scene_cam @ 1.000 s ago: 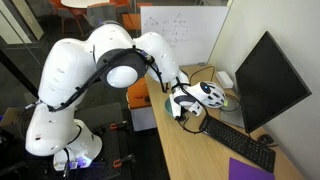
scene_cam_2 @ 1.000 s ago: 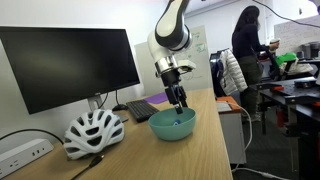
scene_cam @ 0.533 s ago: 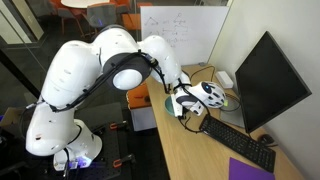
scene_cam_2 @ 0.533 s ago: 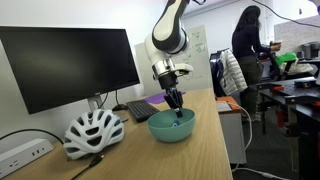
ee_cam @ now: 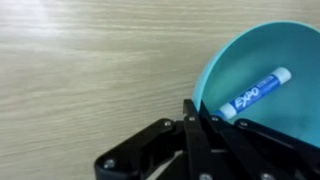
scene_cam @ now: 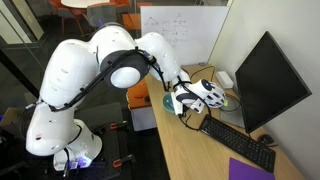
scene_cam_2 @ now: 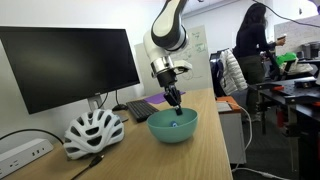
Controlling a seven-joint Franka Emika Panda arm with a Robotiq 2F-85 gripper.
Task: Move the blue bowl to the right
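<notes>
The blue bowl (scene_cam_2: 173,126) stands on the wooden desk, to the right of the white helmet (scene_cam_2: 92,133). In the wrist view the blue bowl (ee_cam: 272,70) fills the right side, with a blue Expo marker (ee_cam: 255,92) lying inside it. My gripper (ee_cam: 190,112) reaches down onto the bowl's near rim, its two black fingers pressed together with the rim pinched between them. From the side, the gripper (scene_cam_2: 176,103) dips into the bowl from above. In an exterior view the arm hides most of the bowl (scene_cam: 167,101).
A black monitor (scene_cam_2: 65,65) and a keyboard (scene_cam_2: 141,109) stand behind the bowl. A power strip (scene_cam_2: 25,154) and cables lie left of the helmet. The desk's front edge (scene_cam_2: 222,140) runs close to the bowl's right. A person (scene_cam_2: 250,45) stands far back.
The jaws have closed from wide open onto the bowl's rim. The bowl has shifted slightly, and the helmet has stayed in place.
</notes>
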